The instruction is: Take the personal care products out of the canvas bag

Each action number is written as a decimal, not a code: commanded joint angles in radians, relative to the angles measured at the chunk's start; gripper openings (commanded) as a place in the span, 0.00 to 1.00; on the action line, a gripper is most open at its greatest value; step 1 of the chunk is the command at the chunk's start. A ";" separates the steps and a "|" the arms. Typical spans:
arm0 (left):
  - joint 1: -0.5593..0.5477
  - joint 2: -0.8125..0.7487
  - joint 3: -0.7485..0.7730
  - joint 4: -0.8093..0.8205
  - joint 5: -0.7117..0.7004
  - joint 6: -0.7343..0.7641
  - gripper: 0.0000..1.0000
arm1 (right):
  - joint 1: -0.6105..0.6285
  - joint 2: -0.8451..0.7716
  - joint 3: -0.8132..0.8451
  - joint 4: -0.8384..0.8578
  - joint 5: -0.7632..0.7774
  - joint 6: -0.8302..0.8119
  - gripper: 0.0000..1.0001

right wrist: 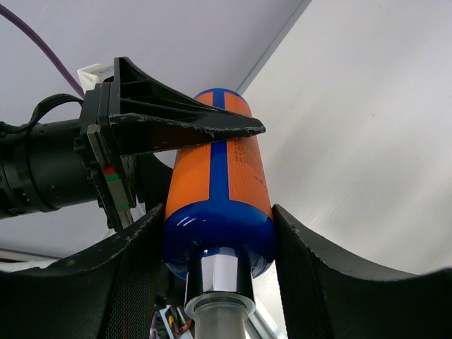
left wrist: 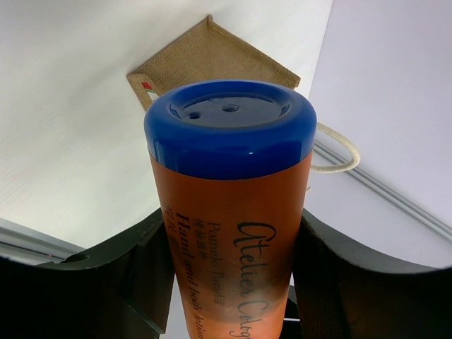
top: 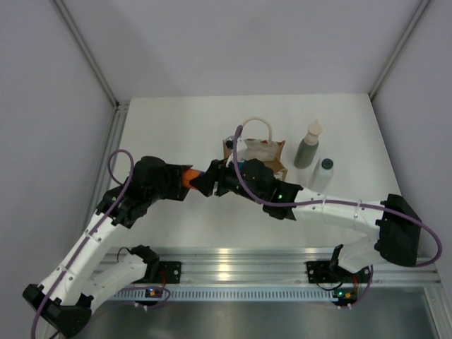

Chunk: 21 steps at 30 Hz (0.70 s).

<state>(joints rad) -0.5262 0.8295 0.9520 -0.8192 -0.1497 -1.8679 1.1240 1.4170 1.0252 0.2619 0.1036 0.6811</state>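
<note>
One orange bottle (top: 188, 176) with blue ends hangs in the air between my two grippers, left of the canvas bag (top: 263, 157). My left gripper (top: 189, 175) is shut across its orange body (left wrist: 233, 233), with the flat blue end (left wrist: 229, 127) facing that camera. My right gripper (top: 220, 181) is shut on the blue shoulder (right wrist: 219, 233) by the silver neck. One of the left gripper's fingers (right wrist: 183, 123) crosses the bottle's far part. The grey-green bottle (top: 308, 150) and the translucent bottle (top: 323, 174) stand right of the bag. The second orange bottle is out of view.
The bag's cream loop handle (top: 258, 127) stands up behind it, and the bag also shows in the left wrist view (left wrist: 212, 60). An aluminium rail (top: 233, 265) runs along the near table edge. Grey walls close in the back and both sides.
</note>
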 commanded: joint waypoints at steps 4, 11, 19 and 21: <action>-0.003 -0.010 0.064 0.098 -0.005 0.007 0.21 | 0.026 0.008 0.101 0.024 0.025 0.005 0.00; -0.003 -0.036 0.042 0.100 -0.030 0.073 0.82 | 0.026 0.002 0.148 -0.073 0.056 -0.060 0.00; -0.003 -0.075 -0.062 0.097 0.002 0.150 0.98 | 0.017 -0.036 0.170 -0.205 0.085 -0.121 0.00; -0.003 -0.073 -0.082 0.097 0.019 0.164 0.98 | 0.017 -0.039 0.190 -0.274 0.093 -0.146 0.00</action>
<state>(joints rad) -0.5304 0.7612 0.8959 -0.7784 -0.1440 -1.7435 1.1286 1.4288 1.1233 0.0368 0.1722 0.5785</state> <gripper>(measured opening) 0.982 0.556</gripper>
